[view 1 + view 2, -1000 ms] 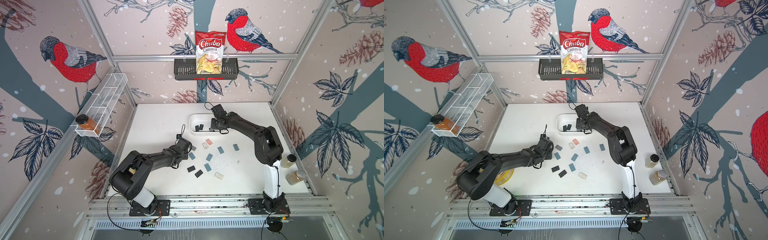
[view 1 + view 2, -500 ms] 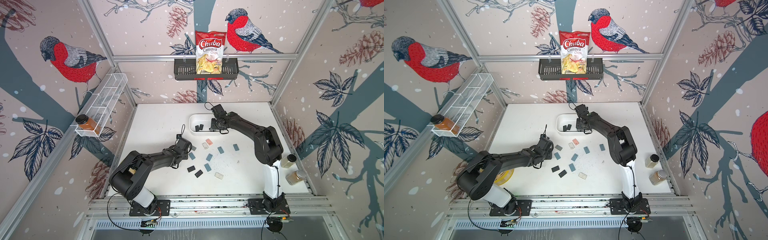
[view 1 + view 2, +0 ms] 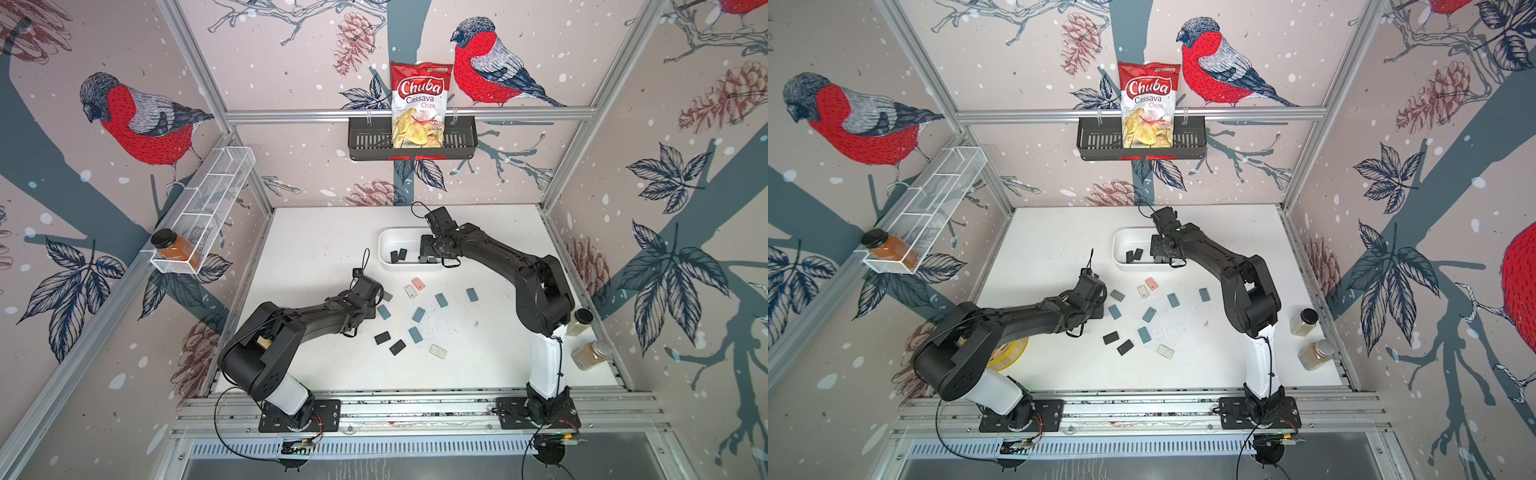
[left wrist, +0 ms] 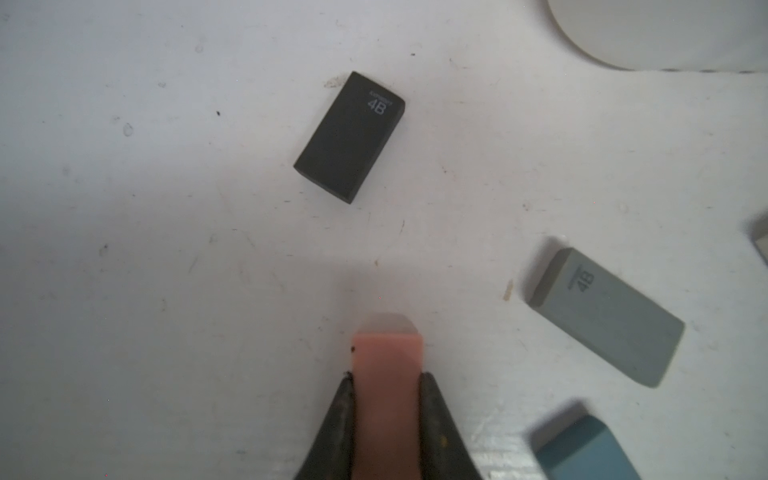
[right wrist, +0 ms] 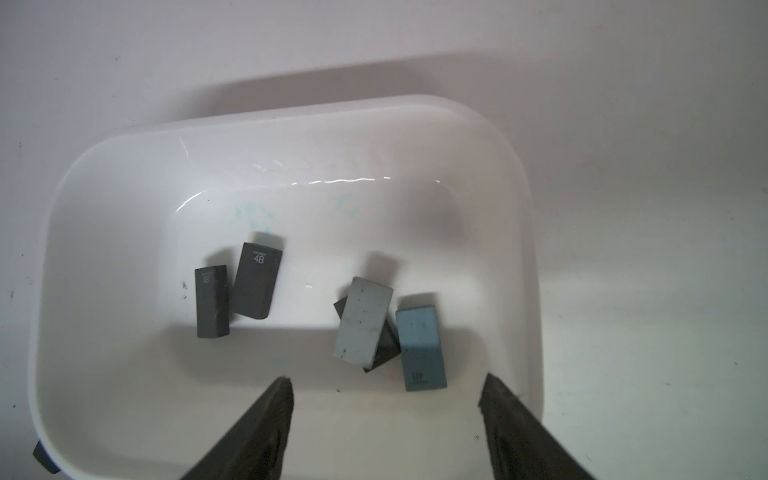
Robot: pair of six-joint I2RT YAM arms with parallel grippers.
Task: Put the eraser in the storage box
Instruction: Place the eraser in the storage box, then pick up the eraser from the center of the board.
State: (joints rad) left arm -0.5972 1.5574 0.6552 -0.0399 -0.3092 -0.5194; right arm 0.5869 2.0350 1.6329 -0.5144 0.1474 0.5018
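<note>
In the left wrist view my left gripper [image 4: 388, 376] is shut on a pink eraser [image 4: 386, 353], just above the white table. In both top views that eraser is hidden under the left gripper [image 3: 371, 306], at the left edge of the loose erasers. The storage box [image 3: 395, 237] is a low white tub at the back centre. My right gripper [image 5: 386, 380] hangs open over its right end with nothing between the fingers. In the storage box [image 5: 291, 141] lie several erasers: two black ones [image 5: 254, 282] side by side, a grey one [image 5: 362, 320] and a blue one [image 5: 420, 347].
Loose erasers lie scattered on the table: black ones [image 4: 350, 137], a grey one [image 4: 604, 316], several blue ones [image 4: 582, 449], two whitish ones, and a second pink one [image 3: 418, 284]. Two spice jars [image 3: 590, 353] stand at the right edge. A black basket [image 3: 370, 139] with a chips bag hangs on the back wall.
The right gripper's jaws have opened over the storage box. The left gripper's jaws have closed on the pink eraser. Neither arm has shifted much.
</note>
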